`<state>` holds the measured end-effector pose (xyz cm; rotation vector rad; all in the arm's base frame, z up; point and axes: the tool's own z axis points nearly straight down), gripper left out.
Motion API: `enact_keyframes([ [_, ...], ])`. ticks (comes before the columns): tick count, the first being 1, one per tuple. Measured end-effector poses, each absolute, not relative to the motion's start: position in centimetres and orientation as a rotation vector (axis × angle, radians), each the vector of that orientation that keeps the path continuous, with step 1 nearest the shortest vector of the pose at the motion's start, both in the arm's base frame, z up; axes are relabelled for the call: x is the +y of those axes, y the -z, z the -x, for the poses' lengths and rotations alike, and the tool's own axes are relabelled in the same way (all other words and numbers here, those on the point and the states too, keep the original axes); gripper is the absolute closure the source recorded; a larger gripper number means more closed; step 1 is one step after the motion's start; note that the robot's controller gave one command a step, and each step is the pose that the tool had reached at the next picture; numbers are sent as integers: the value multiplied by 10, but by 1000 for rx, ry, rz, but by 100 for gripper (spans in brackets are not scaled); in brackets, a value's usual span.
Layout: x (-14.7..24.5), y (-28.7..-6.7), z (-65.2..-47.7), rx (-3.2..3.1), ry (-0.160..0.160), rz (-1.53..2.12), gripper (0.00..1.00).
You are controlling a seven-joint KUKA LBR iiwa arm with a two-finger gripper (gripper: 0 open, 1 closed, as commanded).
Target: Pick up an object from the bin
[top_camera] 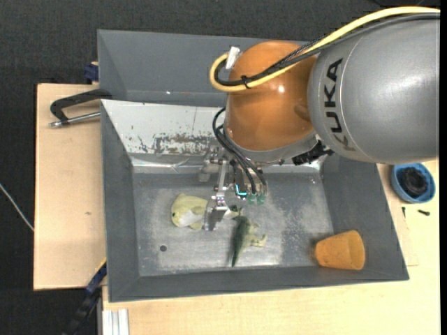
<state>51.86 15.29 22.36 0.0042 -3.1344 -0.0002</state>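
My gripper (218,212) hangs low over the middle of the bin floor, beneath the orange wrist cover. Its tip is right beside a pale yellow-green crumpled lump (186,210), which lies just to its left and seems to touch it. A thin dark green stick-like piece (238,241) lies slanted just below and right of the gripper, with a small pale scrap (256,239) against it. Nothing can be seen held in the gripper.
An orange-brown rounded block (341,250) lies in the bin's front right corner. A small dark speck (163,248) sits on the floor at the front left. The arm and its cover hide the back right of the bin.
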Motion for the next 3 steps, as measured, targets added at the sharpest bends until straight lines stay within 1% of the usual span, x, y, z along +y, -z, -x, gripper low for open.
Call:
enact_keyframes([
  [1,118,-115,-509,-3131,-3,-123,0],
  [2,111,-71,-558,-3151,5,-113,0],
  [3,112,-74,-557,-3148,7,-114,100],
])
